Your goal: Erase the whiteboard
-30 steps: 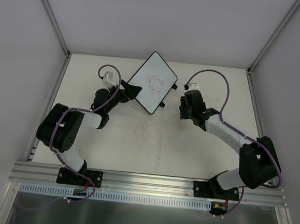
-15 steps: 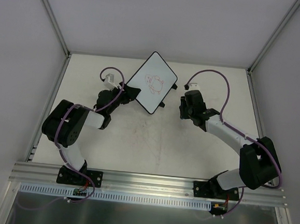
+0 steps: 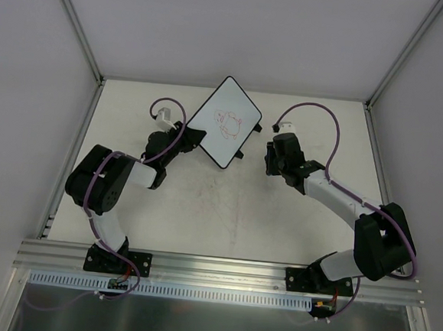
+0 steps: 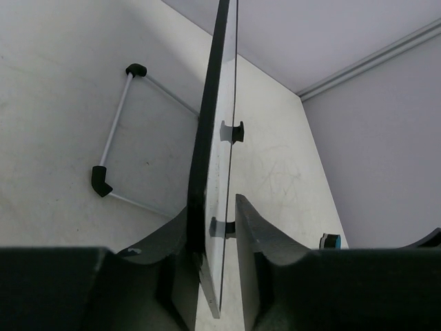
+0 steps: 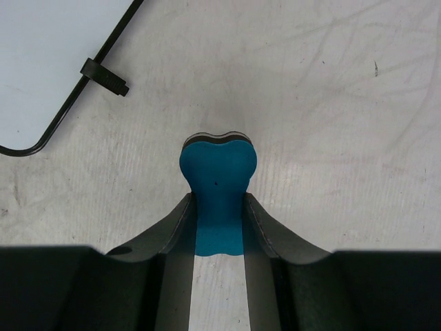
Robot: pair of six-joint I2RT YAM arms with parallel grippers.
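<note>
Now my left gripper (image 4: pixel 212 209) straddles the edge of the whiteboard (image 3: pixel 225 121), jaws narrow; whether they pinch it I cannot tell. My right gripper (image 5: pixel 218 203) clamps the blue eraser (image 5: pixel 218 165).

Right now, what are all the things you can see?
whiteboard: 1, white with black rim, far middle of the table
doodle: 1, reddish, on the whiteboard
eraser: 1, blue, pinched in the right tool
table: 1, off-white, under everything
cables: 2, purple, looping over the arms
arms: 2, black and white, near edge
left tool: 1, black, fingers either side of the whiteboard's edge
right tool: 1, black, shut on the eraser
</note>
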